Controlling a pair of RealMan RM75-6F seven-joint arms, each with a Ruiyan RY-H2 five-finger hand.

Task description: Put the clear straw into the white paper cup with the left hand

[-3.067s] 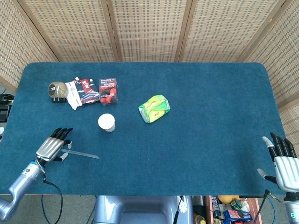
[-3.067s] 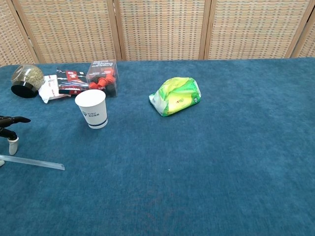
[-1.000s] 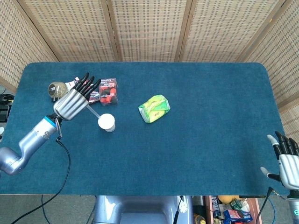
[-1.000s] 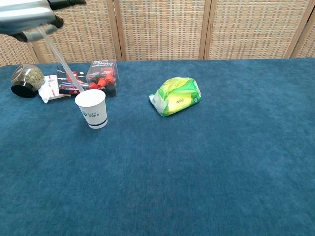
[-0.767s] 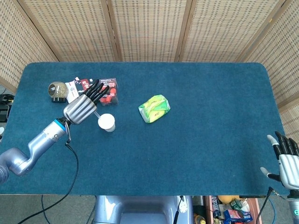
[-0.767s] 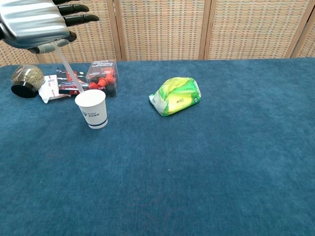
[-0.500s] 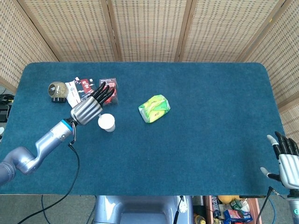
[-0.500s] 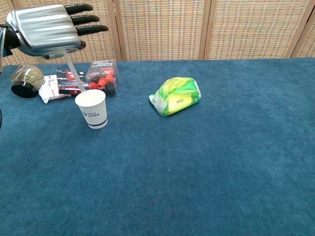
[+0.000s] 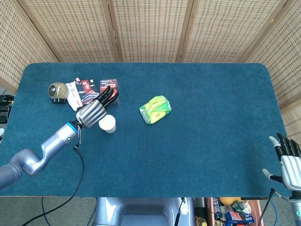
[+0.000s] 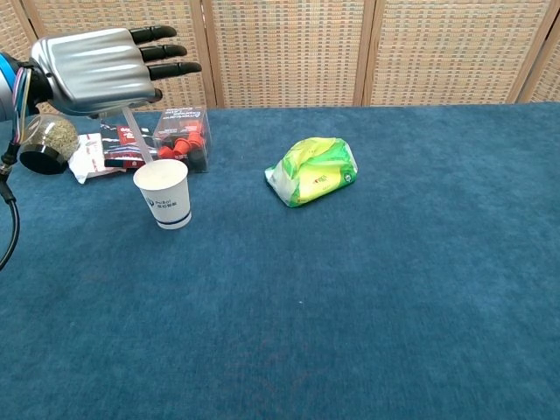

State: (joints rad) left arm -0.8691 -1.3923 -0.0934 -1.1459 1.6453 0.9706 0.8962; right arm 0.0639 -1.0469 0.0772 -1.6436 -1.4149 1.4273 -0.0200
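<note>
left hand (image 10: 98, 59) raised, fingers (image 10: 166, 50) extended (back up) | right hand (image 9: 288, 167) idle, fingers spread

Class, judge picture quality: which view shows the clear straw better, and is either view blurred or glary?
Chest view: sharp, evenly lit; clear straw faint but traceable below the left hand into the white paper cup. Head view: sharp, no glare; hand hides the straw.

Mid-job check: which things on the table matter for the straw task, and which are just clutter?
Part of the job:
- clear straw, held by the left hand, lower end at the cup's mouth
- white paper cup

Just lying about:
- green snack bag
- clear box of red items
- red-and-white packets
- round jar
- right hand, idle at the table edge
</note>
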